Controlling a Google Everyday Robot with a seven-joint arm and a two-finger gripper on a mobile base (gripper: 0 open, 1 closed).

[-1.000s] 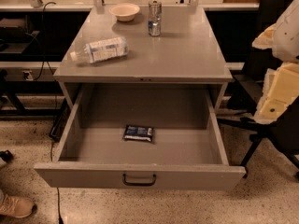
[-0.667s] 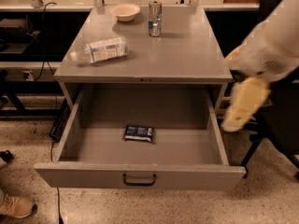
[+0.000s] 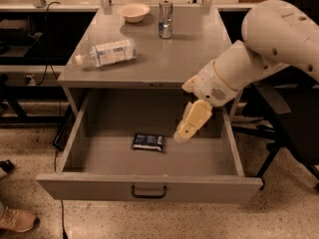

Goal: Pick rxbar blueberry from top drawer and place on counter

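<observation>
Your gripper (image 3: 182,133) now hangs over the right half of the open top drawer (image 3: 89,189), pointing down and left. A second ago it sat out past the drawer's right side, and the arm (image 3: 259,54) has since swung in across the counter's front right corner. Whether the gripper is open or closed you cannot tell; it reads as one cream, blocky shape below a rounded white wrist. It holds nothing and is clear of the drawer floor.

Just left of it, the rxbar blueberry (image 3: 148,142) lies flat on the drawer floor, near the middle. It is one small dark blue rectangle with pale print, and it has not moved. The drawer is dull grey metal, wide and deep, with one dark loop handle (image 3: 149,192) centred on its front.

Above, the counter (image 3: 169,59) is a smooth grey metal top carrying three things, all where they were:
- one clear plastic bottle (image 3: 107,53) on its side at the left
- one pale round bowl (image 3: 133,12) at the back
- one shiny cylinder (image 3: 165,19) standing upright beside the bowl
</observation>
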